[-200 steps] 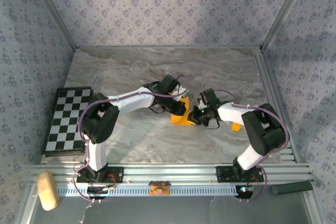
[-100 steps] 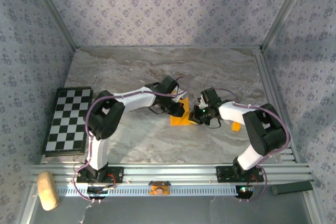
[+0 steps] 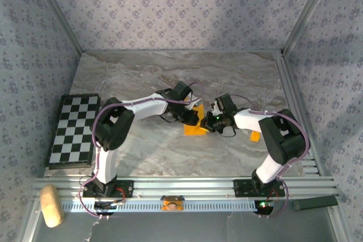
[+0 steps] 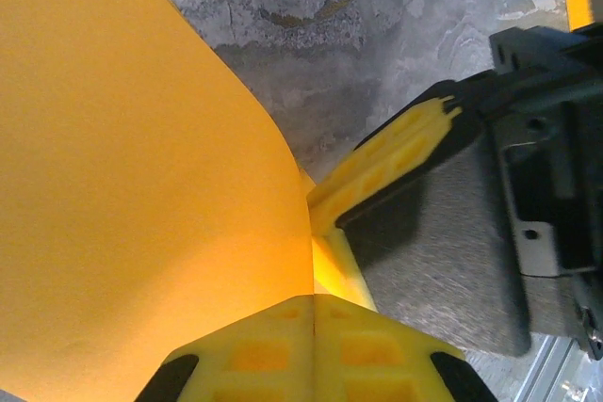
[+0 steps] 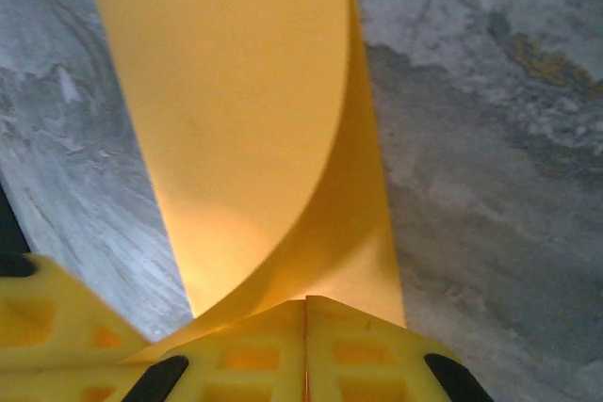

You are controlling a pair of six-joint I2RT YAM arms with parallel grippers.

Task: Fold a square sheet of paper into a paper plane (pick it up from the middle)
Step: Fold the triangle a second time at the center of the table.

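The square sheet of paper (image 3: 194, 128), plain orange-yellow, is bent into a curved loop low over the middle of the marble table. It rises as a broad curved wall in the left wrist view (image 4: 141, 185). In the right wrist view the paper (image 5: 245, 120) curls over onto itself. My left gripper (image 3: 195, 118) is shut, and the sheet's edge runs into the seam between its jaws (image 4: 313, 300). My right gripper (image 3: 209, 123) is shut on the sheet's other side (image 5: 306, 302). The two grippers are almost touching; a right finger (image 4: 396, 152) shows beside the left jaws.
A black-and-white chequered board (image 3: 72, 131) lies at the table's left edge. A tiny orange bit (image 3: 255, 136) lies by the right arm. A cork-coloured block (image 3: 50, 205) and a black bar (image 3: 317, 202) lie off the table, beyond its metal front rail.
My right gripper has moved only a little, and the paper between the grippers looks about the same. The left arm's elbow has shifted a little.
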